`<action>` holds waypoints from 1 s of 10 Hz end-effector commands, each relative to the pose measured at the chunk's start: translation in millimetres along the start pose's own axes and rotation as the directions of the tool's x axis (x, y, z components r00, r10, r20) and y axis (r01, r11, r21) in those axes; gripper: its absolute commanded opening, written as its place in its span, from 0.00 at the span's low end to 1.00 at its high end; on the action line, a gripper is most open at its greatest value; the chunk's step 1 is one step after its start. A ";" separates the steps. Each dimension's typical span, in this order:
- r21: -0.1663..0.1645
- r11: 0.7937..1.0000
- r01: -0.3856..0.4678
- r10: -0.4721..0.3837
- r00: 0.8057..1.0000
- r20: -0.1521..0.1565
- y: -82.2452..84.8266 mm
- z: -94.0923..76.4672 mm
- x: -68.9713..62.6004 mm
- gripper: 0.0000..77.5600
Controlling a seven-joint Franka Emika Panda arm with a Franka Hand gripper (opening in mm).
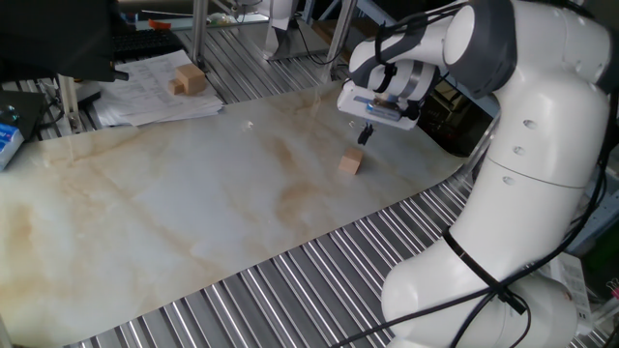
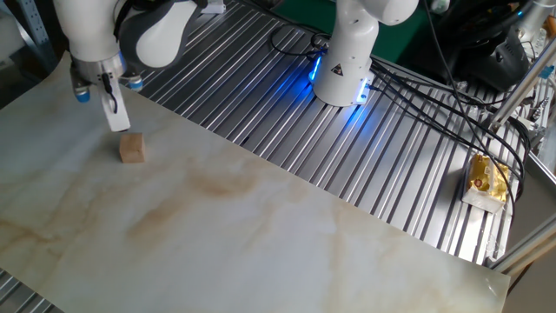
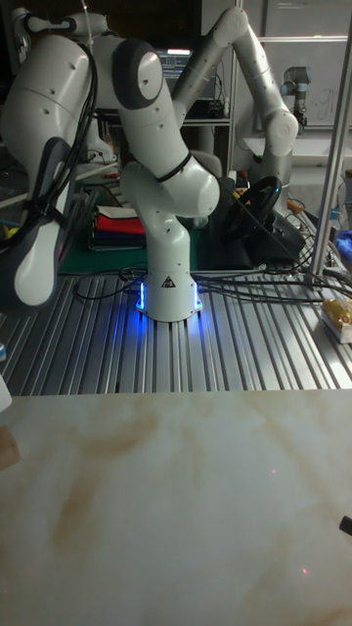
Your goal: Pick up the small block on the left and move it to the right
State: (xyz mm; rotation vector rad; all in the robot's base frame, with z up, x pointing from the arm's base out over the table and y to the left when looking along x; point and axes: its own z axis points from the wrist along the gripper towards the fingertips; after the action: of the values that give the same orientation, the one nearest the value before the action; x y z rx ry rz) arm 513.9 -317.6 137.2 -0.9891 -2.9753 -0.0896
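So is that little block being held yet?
No. The block sits flat on the table, the claw just above it, not gripping.

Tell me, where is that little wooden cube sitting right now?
The small block sits on the marble-patterned tabletop near its edge, just below the robot's hand, which hovers over it without touching; the other fixed view shows the same.
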 end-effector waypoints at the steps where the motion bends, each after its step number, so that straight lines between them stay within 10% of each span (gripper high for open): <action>1: 0.001 0.992 -0.125 0.125 0.992 0.017 -0.3 -0.2 -0.3 0.00; 8: 0.046 0.998 -0.044 0.042 0.998 0.044 -0.1 -0.4 -0.3 0.00; 10: 0.070 0.998 -0.002 0.002 1.000 -0.001 -0.1 -0.4 -0.3 0.00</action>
State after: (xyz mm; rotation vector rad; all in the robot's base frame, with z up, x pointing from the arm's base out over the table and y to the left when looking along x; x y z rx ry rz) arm 513.3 -317.3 136.0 -1.0454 -2.9711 -0.0069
